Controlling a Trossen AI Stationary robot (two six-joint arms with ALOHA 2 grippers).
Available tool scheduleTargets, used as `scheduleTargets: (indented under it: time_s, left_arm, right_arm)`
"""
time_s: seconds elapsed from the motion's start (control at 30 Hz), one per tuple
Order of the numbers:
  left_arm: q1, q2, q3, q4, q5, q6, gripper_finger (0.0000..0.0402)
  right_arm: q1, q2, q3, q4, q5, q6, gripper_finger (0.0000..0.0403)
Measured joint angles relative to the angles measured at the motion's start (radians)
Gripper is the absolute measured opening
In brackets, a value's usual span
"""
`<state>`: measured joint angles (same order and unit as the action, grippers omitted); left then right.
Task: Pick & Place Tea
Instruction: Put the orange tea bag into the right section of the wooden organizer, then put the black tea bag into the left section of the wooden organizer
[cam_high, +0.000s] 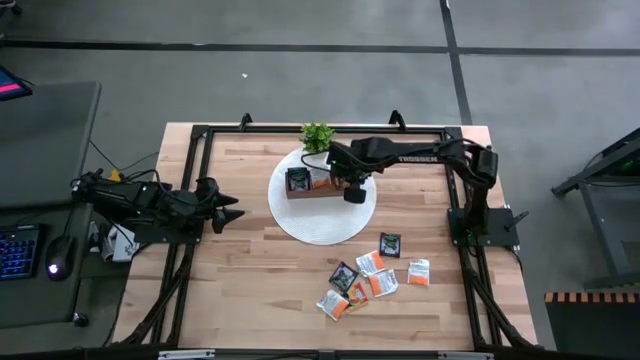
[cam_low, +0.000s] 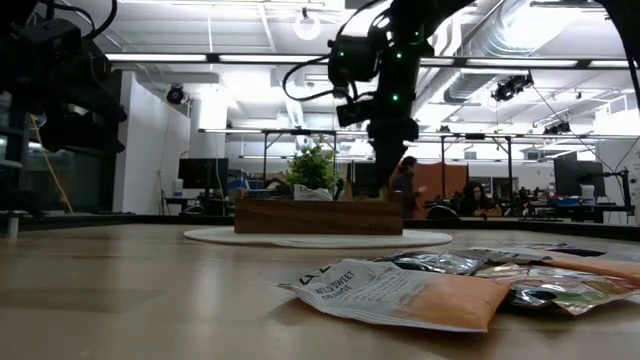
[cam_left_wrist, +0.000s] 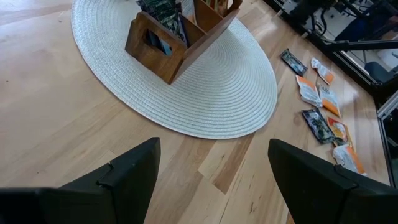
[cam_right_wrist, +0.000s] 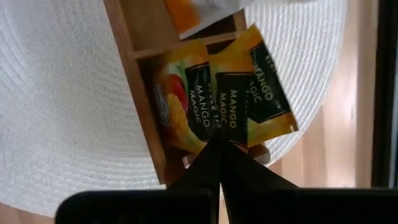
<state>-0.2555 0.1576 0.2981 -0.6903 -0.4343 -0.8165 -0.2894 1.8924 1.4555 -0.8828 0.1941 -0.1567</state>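
Right now the right jaws (cam_right_wrist: 219, 146) are clamped together on the edge of an orange mango sachet (cam_right_wrist: 264, 93), holding it over the end compartment of the wooden tray (cam_high: 318, 189), where another orange sachet (cam_right_wrist: 180, 102) already sits. To seat it well, I would judge it best to lower straight down until the sachet clears the compartment wall, then part the jaws and lift vertically so nothing drags out. Around the tray lies a white woven mat (cam_high: 318, 225), with a small plant (cam_high: 317, 135) behind. Remaining sachets (cam_high: 365, 278) lie scattered on the counter (cam_high: 250, 290). The left jaws (cam_left_wrist: 211, 171) wait apart, well clear.
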Motion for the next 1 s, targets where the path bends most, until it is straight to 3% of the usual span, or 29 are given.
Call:
scheduleTargets:
  time_s: [0.53,1.0]
  left_arm:
    - [0.0,0.0,0.0,0.0,0.0,0.0,0.0296]
    - [0.0,0.0,0.0,0.0,0.0,0.0,0.0296]
  right_arm:
    - [-0.005,0.006,0.0,0.0,0.035,0.044,0.0007]
    - [-0.006,-0.014,0.001,0.004,0.043,0.045,0.0156]
